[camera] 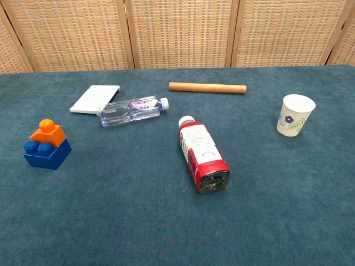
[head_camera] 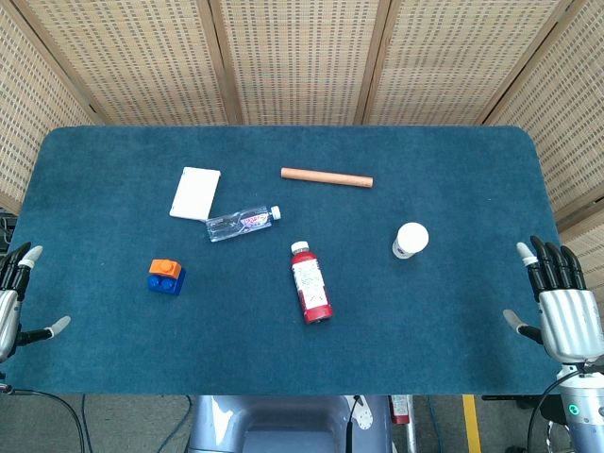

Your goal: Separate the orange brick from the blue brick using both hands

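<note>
A small orange brick (head_camera: 164, 267) (camera: 49, 133) sits stacked on a larger blue brick (head_camera: 167, 281) (camera: 46, 153) at the left of the blue table. My left hand (head_camera: 13, 302) hovers at the table's left edge, fingers spread and holding nothing, well left of the bricks. At the right edge my right hand (head_camera: 559, 304) is likewise spread and holds nothing, far from the bricks. Neither hand shows in the chest view.
A red juice bottle (head_camera: 310, 282) (camera: 202, 154) lies mid-table. A clear water bottle (head_camera: 242, 224) (camera: 133, 110) and a white box (head_camera: 194, 192) (camera: 94, 99) lie behind the bricks. A wooden rod (head_camera: 327, 176) (camera: 207, 87) lies at the back; a paper cup (head_camera: 410, 240) (camera: 294, 114) stands right.
</note>
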`<state>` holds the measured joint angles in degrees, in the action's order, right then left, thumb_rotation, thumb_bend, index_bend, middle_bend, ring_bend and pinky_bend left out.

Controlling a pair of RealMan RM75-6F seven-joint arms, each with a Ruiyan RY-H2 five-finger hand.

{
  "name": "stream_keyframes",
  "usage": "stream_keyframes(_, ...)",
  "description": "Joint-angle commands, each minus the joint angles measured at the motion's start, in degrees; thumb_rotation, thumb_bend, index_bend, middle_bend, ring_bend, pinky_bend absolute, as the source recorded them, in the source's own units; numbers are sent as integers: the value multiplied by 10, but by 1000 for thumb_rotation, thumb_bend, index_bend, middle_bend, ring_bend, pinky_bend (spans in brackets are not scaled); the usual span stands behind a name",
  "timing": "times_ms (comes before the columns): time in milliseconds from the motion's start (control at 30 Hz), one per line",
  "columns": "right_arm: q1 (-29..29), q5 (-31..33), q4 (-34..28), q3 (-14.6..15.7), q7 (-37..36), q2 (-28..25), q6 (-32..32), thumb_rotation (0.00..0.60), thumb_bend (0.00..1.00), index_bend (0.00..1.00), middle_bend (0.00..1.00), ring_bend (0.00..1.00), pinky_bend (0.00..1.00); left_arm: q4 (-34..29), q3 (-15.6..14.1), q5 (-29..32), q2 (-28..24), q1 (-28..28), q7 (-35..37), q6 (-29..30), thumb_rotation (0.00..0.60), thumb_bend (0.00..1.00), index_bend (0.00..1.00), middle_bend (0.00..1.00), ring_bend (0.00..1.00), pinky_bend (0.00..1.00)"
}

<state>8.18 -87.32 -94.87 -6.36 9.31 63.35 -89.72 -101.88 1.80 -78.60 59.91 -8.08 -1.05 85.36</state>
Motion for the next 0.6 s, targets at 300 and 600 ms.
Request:
stream_keyframes(300, -1, -7, 2, -2, -12, -1, -2, 600, 0, 0, 0, 0, 0, 10, 8, -9, 4, -24, -3, -43, 600, 26, 0, 0, 0, 0)
stream_keyframes(600, 5, -1, 6, -4, -4, 5, 13, 600, 0, 0, 0, 0, 0, 104, 70, 31, 75, -157, -4, -211, 600, 144, 269, 228, 0, 0)
